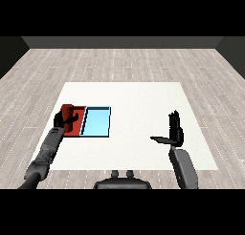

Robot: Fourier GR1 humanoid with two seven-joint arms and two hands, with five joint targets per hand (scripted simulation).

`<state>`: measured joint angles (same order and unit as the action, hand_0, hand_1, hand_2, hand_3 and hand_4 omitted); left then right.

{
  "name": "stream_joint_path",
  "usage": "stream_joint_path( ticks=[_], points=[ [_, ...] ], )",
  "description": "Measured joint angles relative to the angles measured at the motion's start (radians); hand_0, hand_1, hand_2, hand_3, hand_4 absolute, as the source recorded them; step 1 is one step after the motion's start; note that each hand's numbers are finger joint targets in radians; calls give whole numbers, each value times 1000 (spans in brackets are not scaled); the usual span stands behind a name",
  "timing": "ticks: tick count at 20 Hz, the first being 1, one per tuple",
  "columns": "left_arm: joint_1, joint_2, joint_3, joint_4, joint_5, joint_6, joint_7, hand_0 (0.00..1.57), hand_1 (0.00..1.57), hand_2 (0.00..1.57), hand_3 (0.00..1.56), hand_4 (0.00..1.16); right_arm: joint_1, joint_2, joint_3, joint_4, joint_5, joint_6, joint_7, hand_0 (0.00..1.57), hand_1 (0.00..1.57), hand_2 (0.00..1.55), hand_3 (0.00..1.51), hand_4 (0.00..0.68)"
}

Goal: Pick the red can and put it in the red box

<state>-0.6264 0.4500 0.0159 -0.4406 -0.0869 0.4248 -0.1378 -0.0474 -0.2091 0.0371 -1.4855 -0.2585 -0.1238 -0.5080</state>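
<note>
Bare test room: a white table stands on a grey plank floor. Dark walls close the space behind the table. No furnishings indicate a home or shop.

White table lay bare from 12 to 5 o'clock, open for passage. At 9 o'clock, red tray & light blue tray sat touching; left hand w/ red can blocked the red one.
</note>
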Motion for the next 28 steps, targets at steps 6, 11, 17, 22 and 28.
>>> stream_joint_path(
  ticks=[6, 11, 17, 22, 28],
  points=[
    [-72, 0, 10, 215, -37, 22, 34, 760, 760, 758, 0, 672, -6, -7, -5, -15, 14, 2, -16, 0, 0, 0, 0, 0],
    [-100, 9, 24, 298, -38, -46, 21, 0, 0, 0, 0, 654, 18, 2, 8, -38, 21, 7, -31, 0, 0, 0, 0, 0],
    [-136, 30, -50, 383, -125, -107, 89, 0, 0, 0, 0, 0, 11, 1, 0, -57, 3, 30, -29, 0, 0, 0, 0, 0],
    [-164, 36, -42, 406, -122, -120, 152, 0, 0, 0, 0, 0, 9, 2, -2, -68, 1, 43, -32, 0, 0, 0, 0, 0],
    [-138, 21, 102, 288, 19, -41, -40, 0, 0, 0, 0, 0, 21, 4, -4, -61, 3, 61, -64, 0, 0, 0, 0, 0]
  ],
)
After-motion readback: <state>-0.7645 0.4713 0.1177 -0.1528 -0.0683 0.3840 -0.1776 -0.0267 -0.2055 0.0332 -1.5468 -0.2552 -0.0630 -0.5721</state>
